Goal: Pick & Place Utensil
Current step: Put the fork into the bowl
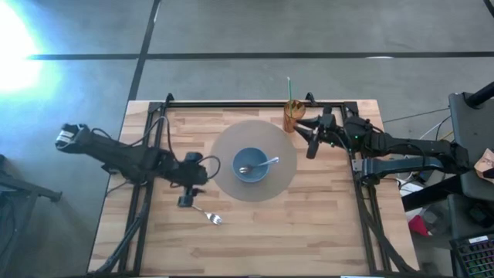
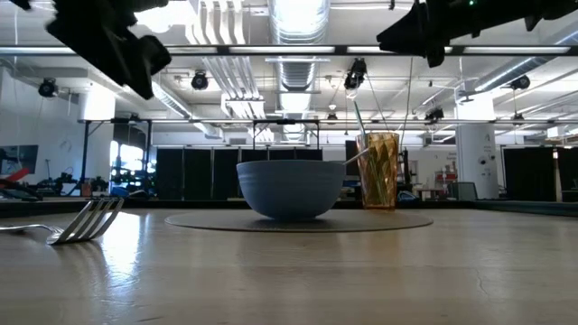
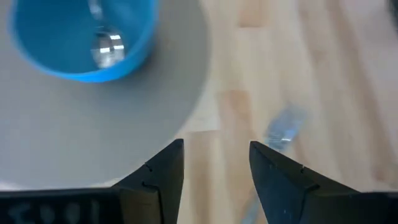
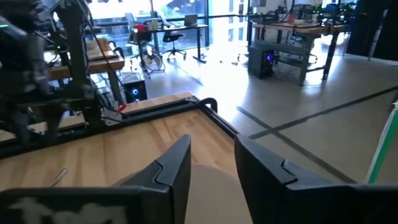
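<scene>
A wooden table [image 1: 324, 224] holds a round grey mat [image 1: 224, 181] with a blue bowl [image 1: 251, 165] at its centre, which serves as the landmark here. Nearest the front edge, a fork [image 1: 207, 215] lies flat on the bare wood, in front of the bowl and to its left, just off the mat. The left gripper [image 1: 185, 200] hangs above the fork's handle end with its fingers parted and nothing between them, apparently lined up to pick the fork up; in the left wrist view the fork [image 3: 283, 127] shows just beyond the open fingers [image 3: 163, 171]. A spoon [image 1: 258, 165] already rests inside the bowl, handle leaning on the right rim, so the fork looks like the utensil left to move. Behind the bowl and to its right, at the mat's far edge, stands an amber glass [image 1: 292, 116] holding a green straw [image 1: 289, 86]. The right gripper [image 1: 311, 144] waits raised beside that glass, fingers apart and empty. Nothing lies between fork and bowl; only the bowl's rim and the spoon could get in the way.
</scene>
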